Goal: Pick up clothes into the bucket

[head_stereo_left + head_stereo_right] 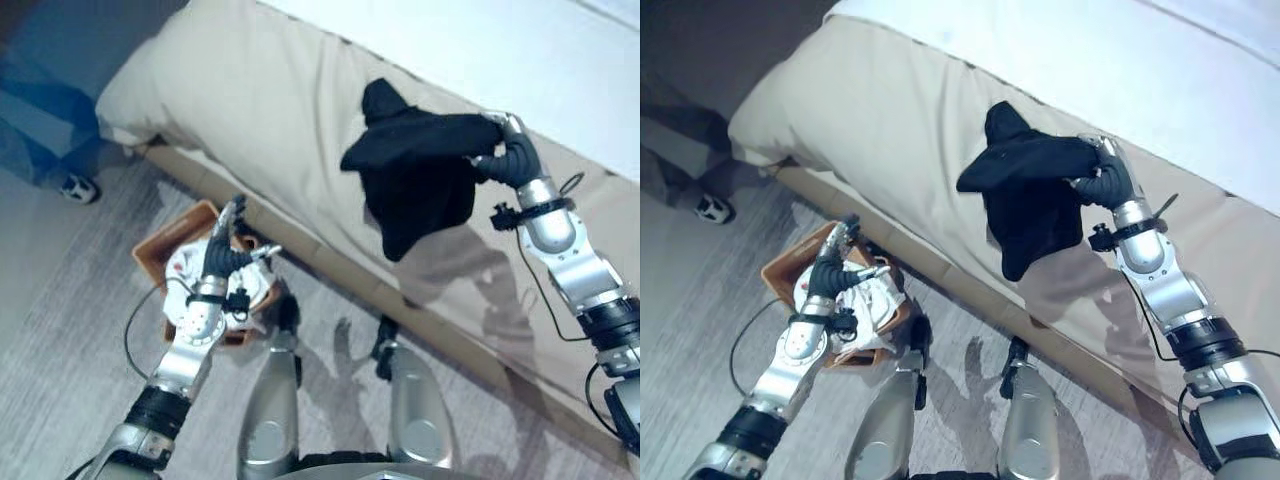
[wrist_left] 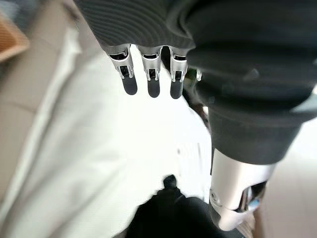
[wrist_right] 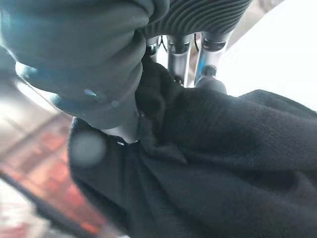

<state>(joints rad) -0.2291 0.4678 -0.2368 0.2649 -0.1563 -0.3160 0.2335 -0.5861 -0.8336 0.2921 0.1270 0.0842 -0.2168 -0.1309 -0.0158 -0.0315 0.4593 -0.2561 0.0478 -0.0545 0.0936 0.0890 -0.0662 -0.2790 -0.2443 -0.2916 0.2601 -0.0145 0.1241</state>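
My right hand (image 1: 503, 152) is shut on a black garment (image 1: 415, 175), which hangs lifted over the beige side of the bed; the right wrist view shows its fingers (image 3: 179, 54) curled into the black cloth (image 3: 233, 148). An orange-brown basket (image 1: 160, 250) stands on the floor by the bed, with white cloth (image 1: 875, 300) inside. My left hand (image 1: 225, 245) hovers open above the basket, fingers (image 2: 151, 74) straight, holding nothing. The black garment (image 2: 168, 213) also shows past it in the left wrist view.
The bed (image 1: 300, 110) with beige cover and white sheet (image 1: 520, 50) runs across the far side. A person's shoe (image 1: 75, 188) and a blue shape (image 1: 40, 120) stand at the far left on the grey floor (image 1: 60, 350).
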